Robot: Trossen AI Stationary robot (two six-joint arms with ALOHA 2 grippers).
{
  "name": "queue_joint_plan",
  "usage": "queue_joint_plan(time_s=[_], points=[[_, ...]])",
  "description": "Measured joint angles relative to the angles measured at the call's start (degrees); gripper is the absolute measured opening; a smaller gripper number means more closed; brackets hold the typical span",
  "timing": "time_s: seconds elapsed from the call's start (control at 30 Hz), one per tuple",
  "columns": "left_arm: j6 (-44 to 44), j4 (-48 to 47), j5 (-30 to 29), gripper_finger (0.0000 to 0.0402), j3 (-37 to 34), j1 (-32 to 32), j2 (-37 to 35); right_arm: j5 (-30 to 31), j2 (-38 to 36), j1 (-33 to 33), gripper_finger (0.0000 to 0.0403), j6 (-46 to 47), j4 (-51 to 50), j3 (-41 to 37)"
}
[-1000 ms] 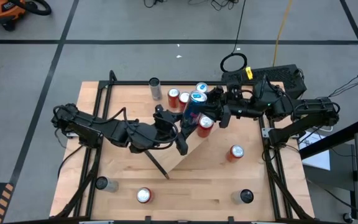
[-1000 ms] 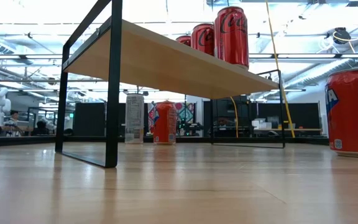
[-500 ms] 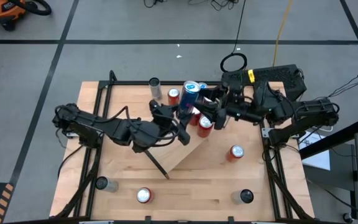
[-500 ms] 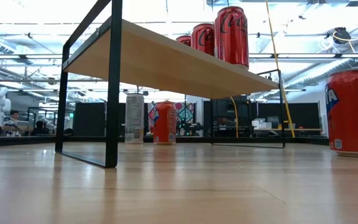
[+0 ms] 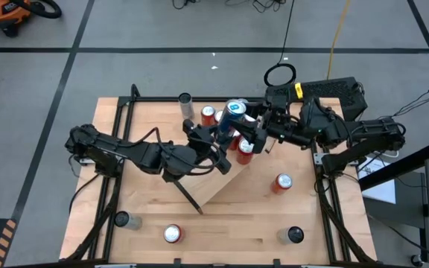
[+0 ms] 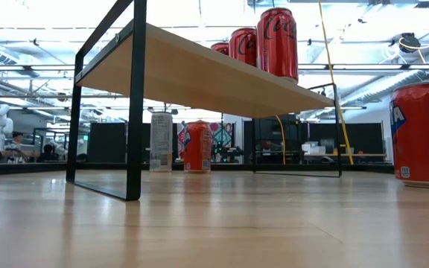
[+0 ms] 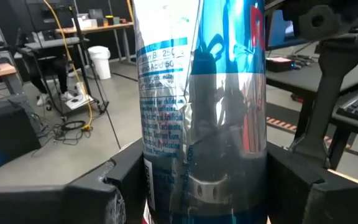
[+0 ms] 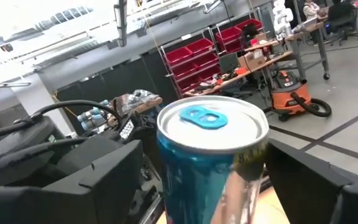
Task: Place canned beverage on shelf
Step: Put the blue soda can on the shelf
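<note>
A blue and silver can (image 5: 233,113) hangs above the far end of the shelf (image 5: 222,182), a light-wood board on black brackets (image 6: 135,97). My left gripper (image 5: 224,135) comes at it from the table's left and is shut on it. My right gripper (image 5: 247,123) comes from the right; its open fingers (image 8: 104,180) stand on either side of the can's top end (image 8: 211,121). Whether they touch it, I cannot tell. Three red cans (image 6: 276,43) stand on the shelf. My left gripper pinches the lower part of the can's body (image 7: 160,186) between its two fingers (image 7: 120,186), one on each side. The fingers come about level from the table's left and lie across the can. The can stands nearly upright, top up, lifted clear of the shelf.
Loose cans stand on the tabletop: a red one at the right (image 5: 282,182), a red one (image 5: 172,234) and two dark ones (image 5: 122,219) (image 5: 294,235) near the front edge, and a silver one (image 5: 185,104) at the back. The black table frame (image 5: 118,112) runs along the sides.
My left gripper has rolled with the blue can and shifted a little toward the far edge. The can, tilted a second ago, now stands nearly upright, still lifted. My right gripper has rolled about the can's top end while staying in place.
</note>
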Motion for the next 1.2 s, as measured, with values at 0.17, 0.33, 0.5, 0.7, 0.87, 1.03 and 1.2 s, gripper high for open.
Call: queue_joint_plan(time_s=[0.17,0.33,0.5,0.7,0.87,1.03,1.2], points=[[0.80,-0.25,-0.19,0.0235,-0.04,0.13,0.63,1.42,0.37,-0.26,0.0294,-0.39,-0.10,0.00],[0.59,-0.25,-0.71,0.0235,-0.04,0.25,0.85,1.40,0.42,-0.76,0.0277,-0.68,-0.23,-0.02],[0.78,-0.26,-1.91,0.0235,-0.04,0.25,0.85,1.38,0.42,-0.79,0.0247,-0.86,-0.58,-0.02],[0.93,-0.23,-2.20,0.0235,-0.04,0.21,0.85,1.43,0.42,-0.79,0.0212,-0.87,-0.65,-0.02],[0.98,-0.25,-2.17,0.0243,-0.04,0.21,0.85,1.40,0.42,-0.79,0.0211,-0.89,-0.60,-0.02],[-1.18,-0.08,-2.00,0.0273,-0.04,0.21,0.85,1.33,0.23,-0.76,0.0212,-0.89,-0.86,-0.05],[-2.63,0.14,1.25,0.0300,-0.04,-0.44,0.41,1.27,-0.95,-0.76,0.0212,-1.37,-1.32,-0.11]])
